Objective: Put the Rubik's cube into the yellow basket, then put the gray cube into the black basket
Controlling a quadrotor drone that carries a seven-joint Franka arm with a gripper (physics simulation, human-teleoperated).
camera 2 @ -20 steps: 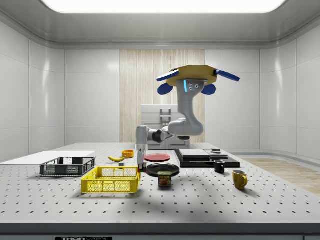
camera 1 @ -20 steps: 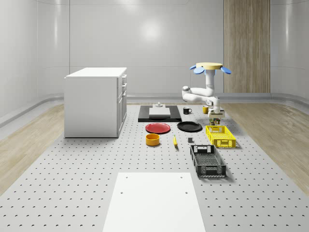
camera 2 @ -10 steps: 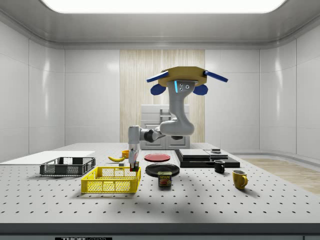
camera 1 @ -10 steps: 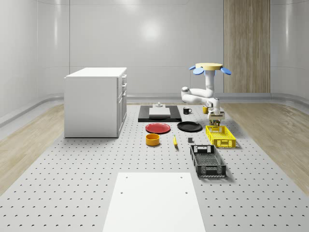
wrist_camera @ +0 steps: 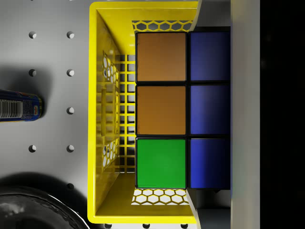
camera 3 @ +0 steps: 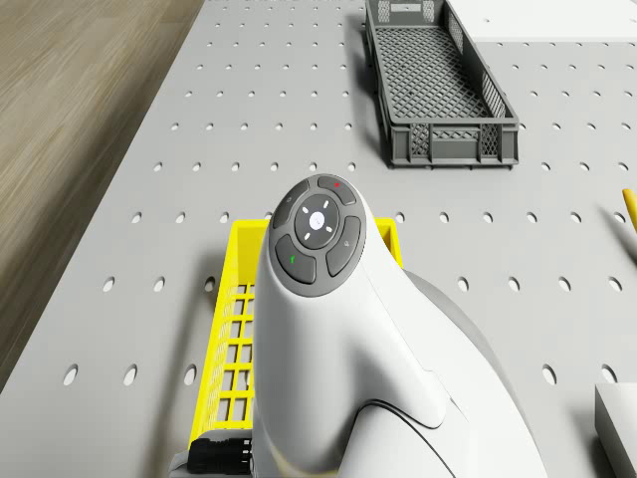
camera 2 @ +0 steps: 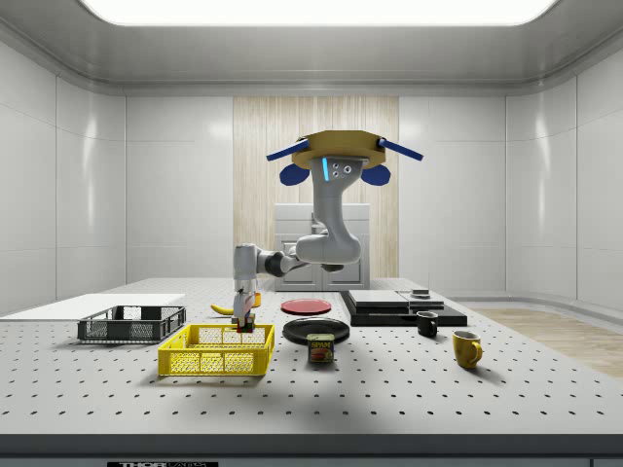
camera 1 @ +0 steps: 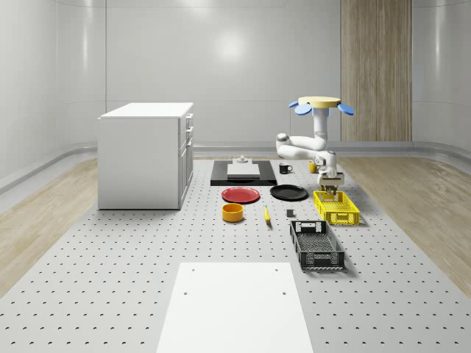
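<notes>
Status: first step nearly done. Drone [camera 2: 336, 149] hovers above the table beside the yellow basket [camera 2: 216, 350]. Pincer [camera 2: 243, 317] clenched on the Rubik's cube [wrist_camera: 183, 109], hanging just over the basket's inside, not yet released. Black basket [camera 1: 316, 245] lies well beyond. Gray cube's place: cannot tell.

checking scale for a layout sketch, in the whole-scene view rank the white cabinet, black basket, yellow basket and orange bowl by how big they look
1. white cabinet
2. black basket
3. yellow basket, which sits farther from the camera than the black one, so their true sizes may be alike
4. orange bowl
</notes>
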